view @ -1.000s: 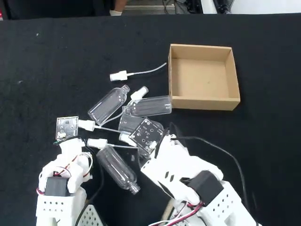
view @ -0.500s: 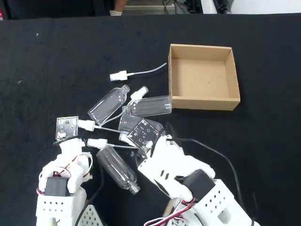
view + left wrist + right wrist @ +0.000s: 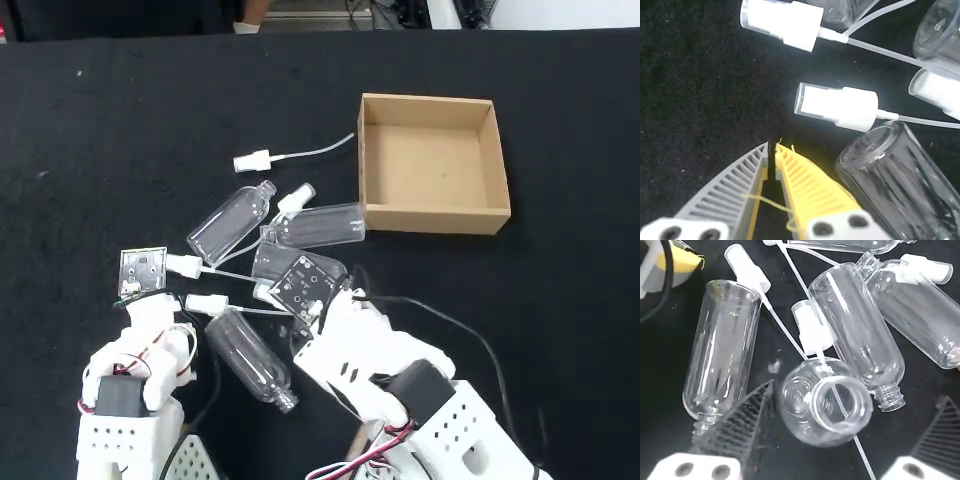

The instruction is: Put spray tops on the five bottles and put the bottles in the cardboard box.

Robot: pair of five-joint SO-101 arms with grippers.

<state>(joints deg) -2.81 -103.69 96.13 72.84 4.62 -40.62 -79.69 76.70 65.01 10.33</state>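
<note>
A black surface [image 3: 80, 120] carries everything. The cardboard box [image 3: 435, 165] sits toward the far edge, right of the middle. It is square and open-topped, with its brown floor showing. Bare black surface runs wide from the box to the right edge and across the far-left corner, leaving open room on both sides.

The clear bottles crowd together at the middle, between the box and the near edge, where both arms stand. A slanted bottle [image 3: 232, 222] lies on its side. A second bottle [image 3: 320, 226] lies with one end just beside the box's near-left corner. A third bottle [image 3: 250, 355] lies closest to the near edge, between the two arms. All are see-through plastic with threaded necks. White spray tops with thin tubes lie loose among them. A lone spray top [image 3: 252, 160] rests apart toward the far edge, its tube pointing at the box.

The left tool [image 3: 771, 148], grey and yellow, has its fingers pressed together on nothing, with its tips near a short white spray top [image 3: 837, 105].

The right tool [image 3: 855, 391] has its dark fingers spread wide on either side of an open-necked bottle [image 3: 822, 407]. The bottle's mouth faces the wrist camera, and a thin tube crosses it. Whether a finger touches this bottle cannot be told.
</note>
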